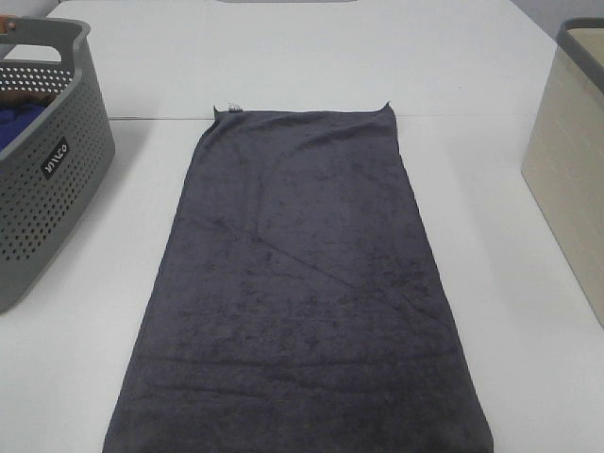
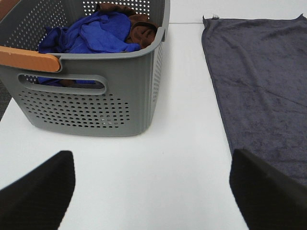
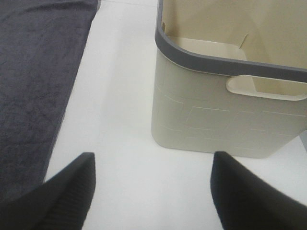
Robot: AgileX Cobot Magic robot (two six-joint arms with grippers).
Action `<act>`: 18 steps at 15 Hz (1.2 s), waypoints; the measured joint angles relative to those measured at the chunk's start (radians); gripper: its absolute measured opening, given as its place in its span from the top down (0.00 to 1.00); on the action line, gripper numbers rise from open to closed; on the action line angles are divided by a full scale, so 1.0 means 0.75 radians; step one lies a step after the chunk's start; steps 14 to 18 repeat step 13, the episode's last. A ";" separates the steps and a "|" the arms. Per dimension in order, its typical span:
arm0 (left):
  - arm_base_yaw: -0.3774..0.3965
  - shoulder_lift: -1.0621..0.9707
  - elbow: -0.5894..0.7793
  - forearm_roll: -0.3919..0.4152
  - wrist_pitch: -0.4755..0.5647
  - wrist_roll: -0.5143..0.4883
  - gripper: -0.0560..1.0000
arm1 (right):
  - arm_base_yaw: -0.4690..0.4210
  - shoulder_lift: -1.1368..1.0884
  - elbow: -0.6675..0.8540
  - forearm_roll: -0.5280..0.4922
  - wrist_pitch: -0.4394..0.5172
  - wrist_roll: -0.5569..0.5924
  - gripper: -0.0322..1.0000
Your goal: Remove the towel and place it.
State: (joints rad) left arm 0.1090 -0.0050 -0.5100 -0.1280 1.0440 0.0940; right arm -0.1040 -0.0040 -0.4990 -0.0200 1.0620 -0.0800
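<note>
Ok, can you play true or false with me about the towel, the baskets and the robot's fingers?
1. The grey towel lies spread flat on the white table. True.
2. The grey basket is empty. False: a blue cloth and a brown cloth lie inside it.
3. The cream basket has nothing showing inside it. True.
4. The left fingers are pinching the towel. False: they stand apart, holding nothing.
5. The towel is folded into a small square. False: it lies out long.

white table (image 1: pixel 283 57), flat towel (image 1: pixel 302 293), grey basket (image 1: pixel 47 179), beige bin (image 1: pixel 571 179)
</note>
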 joint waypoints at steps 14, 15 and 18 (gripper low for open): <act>0.000 0.000 0.000 0.000 0.000 0.001 0.17 | 0.004 0.000 0.000 0.000 0.000 0.001 0.32; 0.000 0.000 0.000 0.000 0.000 0.001 0.17 | 0.004 0.000 0.000 0.000 0.000 0.001 0.32; 0.000 0.000 0.000 0.000 0.000 0.001 0.17 | 0.004 0.000 0.000 0.000 0.000 0.001 0.32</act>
